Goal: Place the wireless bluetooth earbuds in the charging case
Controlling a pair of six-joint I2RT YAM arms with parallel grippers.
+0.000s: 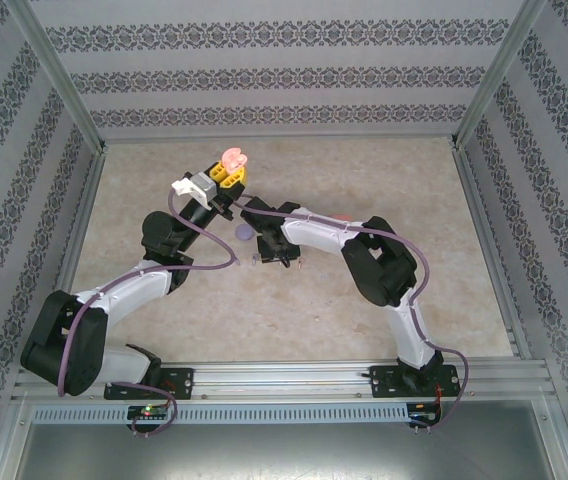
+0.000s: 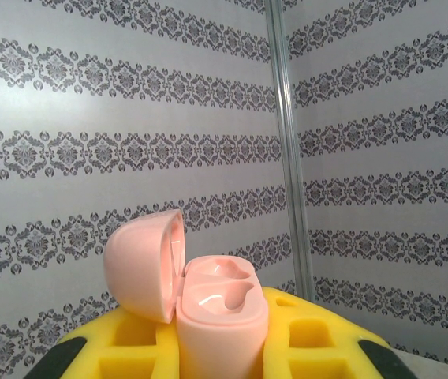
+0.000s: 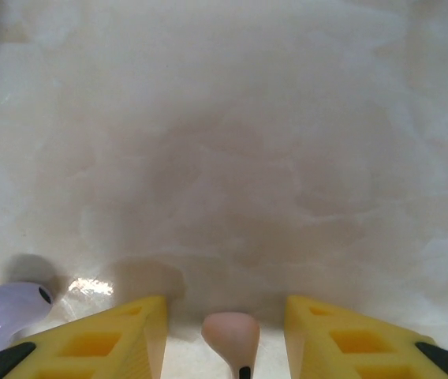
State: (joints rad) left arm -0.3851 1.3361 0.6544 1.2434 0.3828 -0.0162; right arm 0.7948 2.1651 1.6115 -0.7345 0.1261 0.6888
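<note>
Pale pink charging case (image 2: 220, 316), yellow fingers (image 3: 113, 339), lilac earbud (image 3: 11, 312), pink earbud (image 3: 230, 332), beige marbled tabletop (image 3: 232, 118), white walls (image 2: 129, 142) striped with grey damask.

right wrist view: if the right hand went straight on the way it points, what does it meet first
Most likely the small pale pink stemmed earbud, lying between the right hand's open yellow fingers. Beneath it is the beige marbled tabletop; depth is hard to judge.
</note>
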